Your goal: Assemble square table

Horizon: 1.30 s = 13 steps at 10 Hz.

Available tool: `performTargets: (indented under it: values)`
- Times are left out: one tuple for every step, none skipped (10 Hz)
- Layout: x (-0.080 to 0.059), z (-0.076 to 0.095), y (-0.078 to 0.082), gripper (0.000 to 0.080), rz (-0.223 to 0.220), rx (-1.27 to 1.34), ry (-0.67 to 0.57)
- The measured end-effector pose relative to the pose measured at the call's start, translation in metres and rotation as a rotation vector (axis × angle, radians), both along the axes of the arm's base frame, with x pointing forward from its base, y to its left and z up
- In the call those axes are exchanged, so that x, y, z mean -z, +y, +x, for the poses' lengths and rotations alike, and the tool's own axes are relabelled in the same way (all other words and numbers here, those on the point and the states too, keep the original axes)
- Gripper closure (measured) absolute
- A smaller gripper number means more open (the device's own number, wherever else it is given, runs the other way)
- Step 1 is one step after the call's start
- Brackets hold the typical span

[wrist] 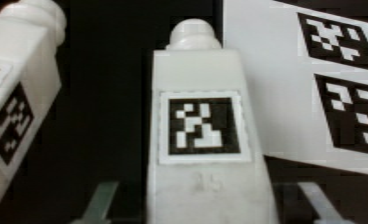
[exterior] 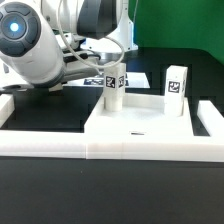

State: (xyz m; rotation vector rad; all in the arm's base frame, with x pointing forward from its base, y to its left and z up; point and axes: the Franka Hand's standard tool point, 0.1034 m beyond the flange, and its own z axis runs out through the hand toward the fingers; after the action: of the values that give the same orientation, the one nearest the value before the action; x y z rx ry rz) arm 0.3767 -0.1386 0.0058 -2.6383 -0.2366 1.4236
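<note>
The white square tabletop (exterior: 140, 125) lies flat in the middle, with a small tag on its front edge. A short white tagged leg (exterior: 113, 90) stands upright at its far corner, on the exterior view's left. My gripper (exterior: 52, 82) is shut on another leg, lying on the table to the left of the tabletop. In the wrist view the held leg (wrist: 202, 130) fills the centre, and my gripper (wrist: 206, 195) has one grey finger (wrist: 103, 200) on each side of it. A third leg (exterior: 176, 88) stands upright and free at the other far corner. A fourth leg, lying loose on the table, also shows in the wrist view (wrist: 12, 100).
A low white border wall (exterior: 40, 140) runs along the front and up the side at the exterior view's right (exterior: 207, 112). The marker board (exterior: 92, 80) lies flat behind the tabletop and appears beside the held leg in the wrist view (wrist: 323, 80). The arm's bulky body fills the upper left.
</note>
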Motion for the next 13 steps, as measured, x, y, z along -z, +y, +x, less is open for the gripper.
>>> performTargets:
  values:
    - [0.0,0.0,0.0,0.0509,0.0,-0.001,0.0]
    - [0.0,0.0,0.001,0.0509,0.0,-0.002,0.0]
    - [0.0,0.0,0.001,0.0509,0.0,-0.003,0.0]
    - [-0.004,0.002,0.002,0.0509,0.004,-0.006,0.009]
    - [-0.023,0.015,0.003,0.0509,0.01,-0.012,0.016]
    - [-0.05,0.031,0.005,0.0509,0.014,-0.019,0.009]
    - [-0.07,0.043,0.006,0.0509,0.018,-0.023,-0.007]
    - [-0.087,0.053,0.006,0.0509,0.022,-0.022,-0.046]
    - [-0.105,0.059,0.008,0.0509,0.021,-0.016,-0.077]
    - [-0.119,0.059,0.009,0.0509,0.022,-0.008,-0.108]
    - [-0.112,0.061,0.007,0.0509,0.023,-0.009,-0.173]
    - [-0.109,0.066,0.007,0.0509,0.026,0.001,-0.237]
    - [-0.114,0.074,0.009,0.0509,0.025,0.016,-0.307]
